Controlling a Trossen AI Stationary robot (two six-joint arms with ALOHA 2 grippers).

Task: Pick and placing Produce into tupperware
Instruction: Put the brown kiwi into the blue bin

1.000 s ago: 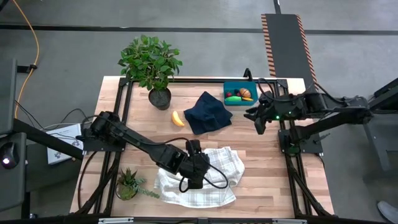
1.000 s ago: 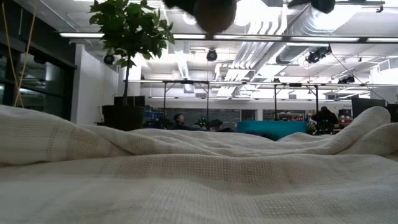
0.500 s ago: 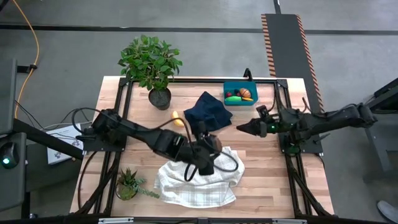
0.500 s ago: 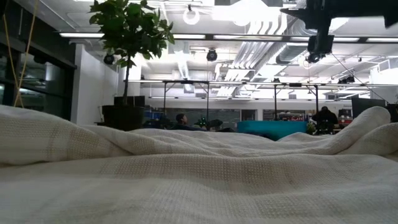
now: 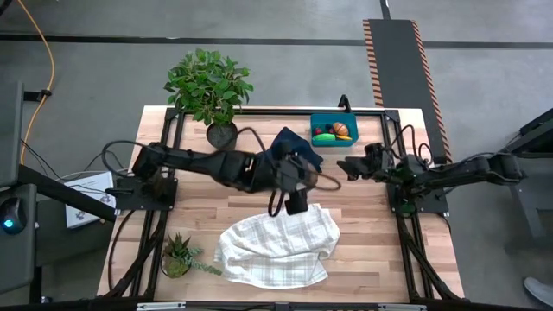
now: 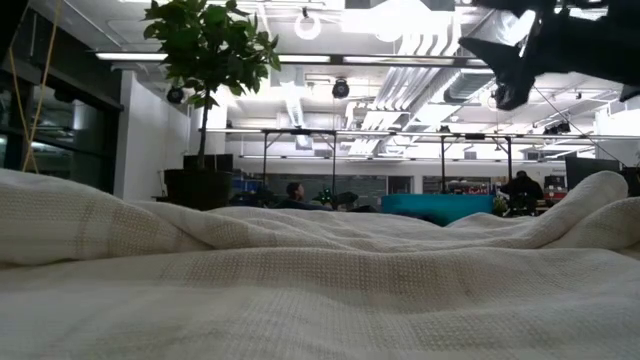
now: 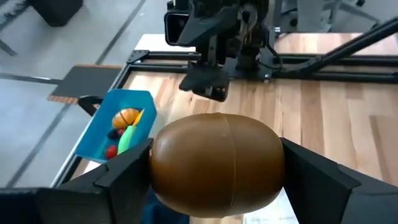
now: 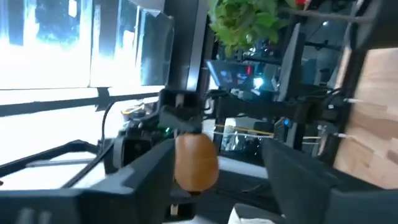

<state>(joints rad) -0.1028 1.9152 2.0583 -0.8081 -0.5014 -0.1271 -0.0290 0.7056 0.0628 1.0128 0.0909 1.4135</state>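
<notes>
Left gripper [image 5: 298,173] in the high view sits over the navy cloth [image 5: 289,155], between the white towel [image 5: 276,246] and the tupperware [image 5: 334,128], clamped on the kiwi; judge this a carry toward the box. Right gripper [image 5: 347,167] waits just beside the box's near side; its fingers are part open, but you cannot tell whether they are moving. Count one banana [image 5: 244,164] on the table beside the cloth, partly hidden by the arm, and two potted plants.

Low view: towel folds fill the foreground; the box shows only as a teal strip [image 6: 435,207] behind them.

Left wrist view: both fingers press the kiwi [image 7: 217,163] at its ends, holding it level. The tupperware [image 7: 99,127] lies ahead, holding one orange piece, one green piece and two red cherries. The right arm stands beyond it.

Right wrist view: the kiwi [image 8: 195,162] appears held ahead of this arm.
</notes>
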